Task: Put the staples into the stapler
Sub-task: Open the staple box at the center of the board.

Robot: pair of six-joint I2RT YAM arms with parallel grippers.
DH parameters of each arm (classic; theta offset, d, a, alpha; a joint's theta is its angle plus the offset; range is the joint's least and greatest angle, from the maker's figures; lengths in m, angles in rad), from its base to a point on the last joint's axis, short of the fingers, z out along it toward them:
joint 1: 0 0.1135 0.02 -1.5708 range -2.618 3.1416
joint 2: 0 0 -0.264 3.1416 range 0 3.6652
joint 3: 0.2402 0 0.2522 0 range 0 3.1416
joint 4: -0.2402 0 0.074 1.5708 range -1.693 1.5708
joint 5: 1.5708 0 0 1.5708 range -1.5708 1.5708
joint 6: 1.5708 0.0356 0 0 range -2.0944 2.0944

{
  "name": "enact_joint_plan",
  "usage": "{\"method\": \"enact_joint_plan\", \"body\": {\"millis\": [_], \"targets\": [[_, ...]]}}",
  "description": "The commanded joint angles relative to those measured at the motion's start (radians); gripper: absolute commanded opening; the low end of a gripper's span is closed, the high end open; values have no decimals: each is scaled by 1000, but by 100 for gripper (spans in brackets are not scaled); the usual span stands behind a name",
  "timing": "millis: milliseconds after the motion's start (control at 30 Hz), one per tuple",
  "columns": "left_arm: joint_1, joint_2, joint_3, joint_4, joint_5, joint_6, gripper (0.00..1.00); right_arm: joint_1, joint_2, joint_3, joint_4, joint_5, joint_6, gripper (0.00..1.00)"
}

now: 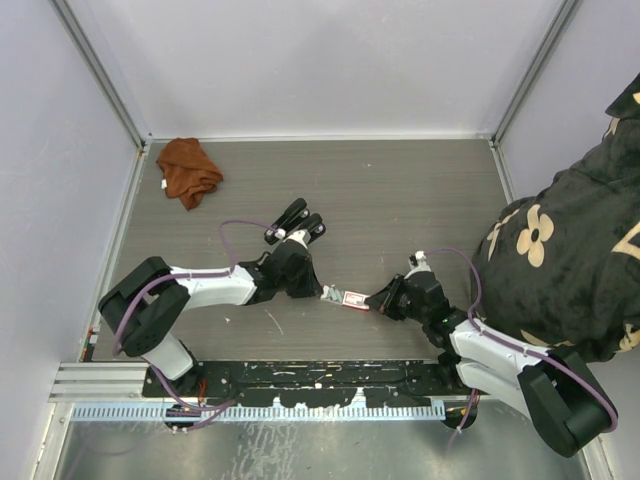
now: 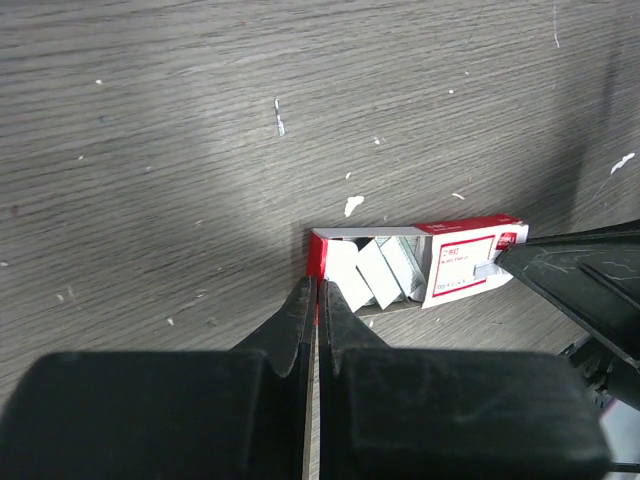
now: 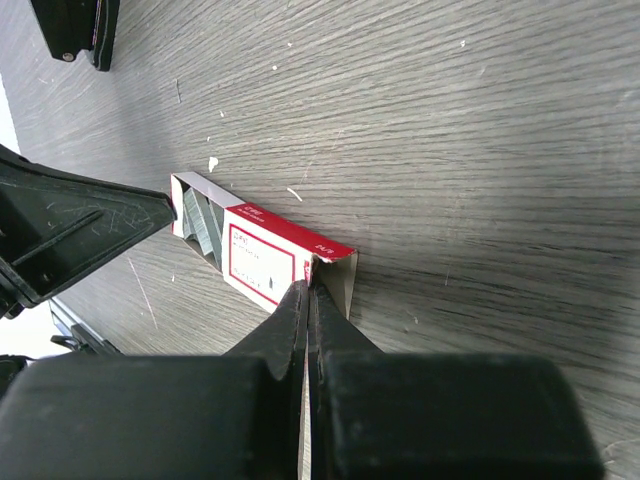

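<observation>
Pinching box (image 1: 352, 298) at 3 o'clock flap with clenched right gripper (image 3: 308, 290), at 9 o'clock end with clenched left gripper (image 2: 316, 290), with staples (image 2: 395, 265) visible inside, stapler (image 1: 293, 218) at 11 o'clock

Rust-brown crumpled cloth (image 1: 188, 170) at ten o'clock on the grey wood-grain table (image 1: 400, 195), small white flecks scattered on its surface, person's black garment with pale flower print (image 1: 570, 260) at three o'clock, white walls (image 1: 330, 60) at twelve, silver rail (image 1: 95, 380) towards seven.
</observation>
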Motion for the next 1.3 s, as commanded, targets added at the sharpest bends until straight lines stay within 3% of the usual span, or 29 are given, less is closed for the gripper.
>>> {"method": "enact_joint_plan", "body": {"millis": [0,533,600,700,767,900,1100,1267], "targets": [[21,-49,-33,-51,-49,31,0,1,-5,29,-62,39,-35,0],[51,-145,-114,-51,-34,35,0,0,-135,56,-273,195,-38,4],[51,-171,-138,-26,-32,31,14,-1,-153,59,-293,202,-38,14],[52,-254,-178,-29,-87,35,46,-1,-184,78,-327,210,-48,32],[55,-323,-181,-70,-124,50,61,-1,-212,101,-370,228,-65,45],[78,-487,-109,-258,-158,127,76,-1,-259,167,-458,270,-120,68],[143,-579,94,-483,-80,303,93,-1,-257,307,-531,276,-282,76],[176,-463,359,-660,31,488,96,-1,-200,452,-545,192,-410,77]]}}
